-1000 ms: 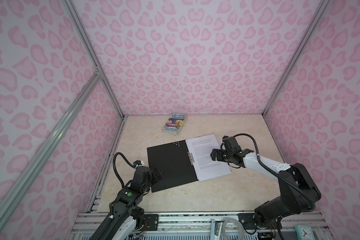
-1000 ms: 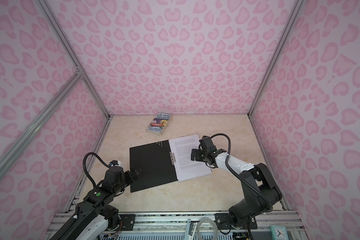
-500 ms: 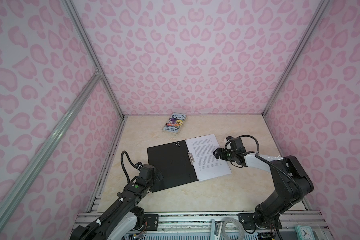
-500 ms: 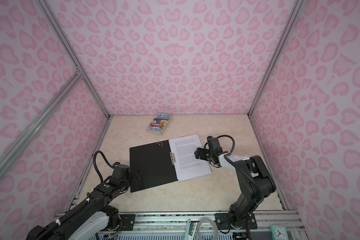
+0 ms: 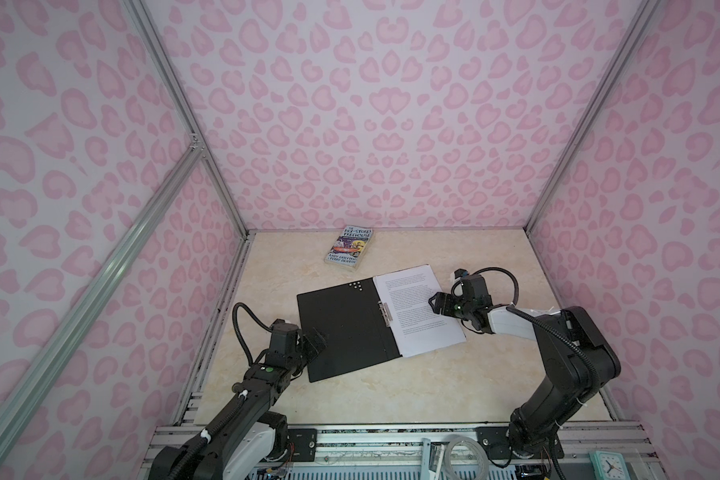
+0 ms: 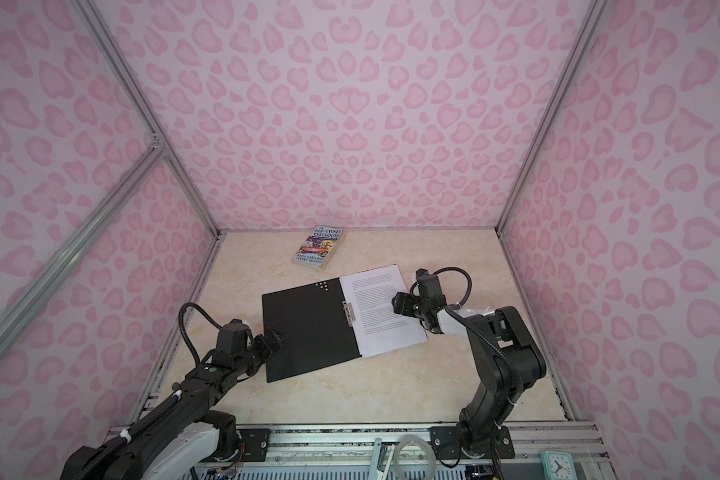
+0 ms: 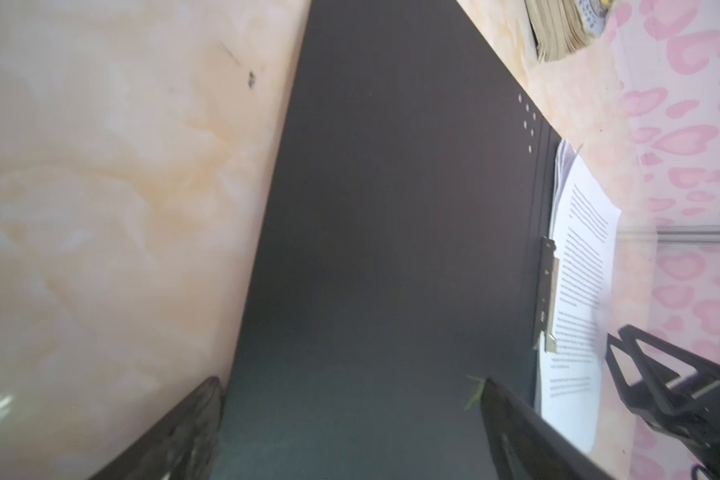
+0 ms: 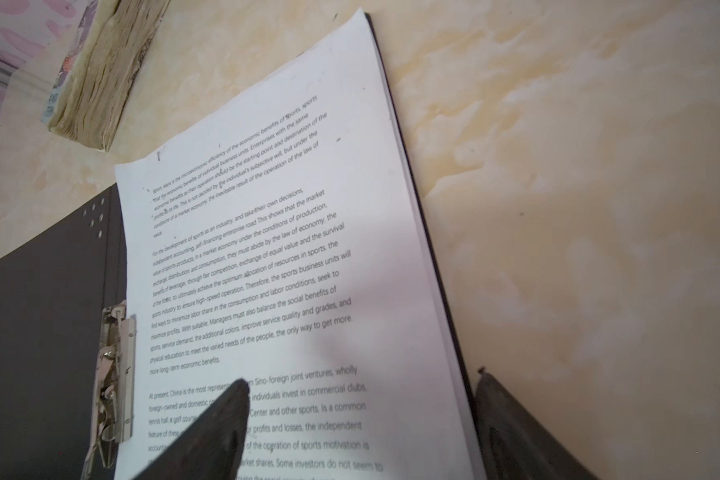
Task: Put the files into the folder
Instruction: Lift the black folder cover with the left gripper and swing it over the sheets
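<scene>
The folder lies open and flat on the table, black inside up, with a metal clip at its spine. The files, white sheets of black text, rest on its right half. My left gripper is open, low at the folder's left edge, fingers spread over the black panel. My right gripper is open at the right edge of the files. One finger is over the paper and the other is over the table beyond the folder's edge.
A colourful paperback book lies near the back wall, just behind the folder. Pink patterned walls enclose the marble-look table on three sides. A metal rail with gear runs along the front edge.
My right gripper has slid a little toward the right edge of the files and its jaws have narrowed slightly. The left arm has stretched lower toward the folder's left edge.
</scene>
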{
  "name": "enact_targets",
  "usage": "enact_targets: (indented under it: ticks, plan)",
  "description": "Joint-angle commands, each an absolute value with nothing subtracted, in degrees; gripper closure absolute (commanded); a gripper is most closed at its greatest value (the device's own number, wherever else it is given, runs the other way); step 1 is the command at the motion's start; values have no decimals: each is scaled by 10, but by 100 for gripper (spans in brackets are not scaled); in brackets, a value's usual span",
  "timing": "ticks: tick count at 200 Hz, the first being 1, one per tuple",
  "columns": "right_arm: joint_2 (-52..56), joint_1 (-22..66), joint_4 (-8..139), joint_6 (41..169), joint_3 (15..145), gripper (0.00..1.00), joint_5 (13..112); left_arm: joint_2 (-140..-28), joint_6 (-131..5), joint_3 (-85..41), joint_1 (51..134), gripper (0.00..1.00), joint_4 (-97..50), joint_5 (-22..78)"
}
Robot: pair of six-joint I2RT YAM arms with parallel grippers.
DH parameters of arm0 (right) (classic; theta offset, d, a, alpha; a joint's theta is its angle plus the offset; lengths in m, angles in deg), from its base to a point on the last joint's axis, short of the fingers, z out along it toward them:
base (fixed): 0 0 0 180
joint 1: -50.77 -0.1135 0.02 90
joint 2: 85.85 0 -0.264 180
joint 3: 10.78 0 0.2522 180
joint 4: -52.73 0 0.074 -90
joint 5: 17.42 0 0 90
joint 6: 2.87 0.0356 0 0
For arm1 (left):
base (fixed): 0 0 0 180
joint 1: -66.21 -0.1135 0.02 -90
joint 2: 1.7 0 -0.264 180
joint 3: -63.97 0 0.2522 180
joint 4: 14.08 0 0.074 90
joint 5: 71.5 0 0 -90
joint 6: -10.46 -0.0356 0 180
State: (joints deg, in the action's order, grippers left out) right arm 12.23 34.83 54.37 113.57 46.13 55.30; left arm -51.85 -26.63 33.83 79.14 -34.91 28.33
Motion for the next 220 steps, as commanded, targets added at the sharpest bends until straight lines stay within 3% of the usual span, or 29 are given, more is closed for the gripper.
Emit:
enact_targets:
  ticks: [1,62,96,166,174,180,204,220]
  plan:
    - [124,343,641,1165,449,17,405,-471,-229,307,797,3,-284,477]
    - [107,348,621,1182,435,18,384,-441,-235,238,843,3,-296,491]
    - [93,361,607,1193,421,18,381,-476,-271,142,918,3,-328,427]
    - [79,381,579,1212,403,11,368,-786,-362,-109,1162,3,-341,308]
    - [76,385,577,1214,400,10,372,-831,-368,-142,1180,3,-338,306]
    - [71,390,578,1216,398,3,376,-864,-369,-166,1191,3,-333,308]
    - [33,433,584,1230,373,2,406,-972,-364,-246,1216,3,-315,319]
    - [-23,463,600,1229,348,2,447,-985,-369,-265,1219,3,-307,309]
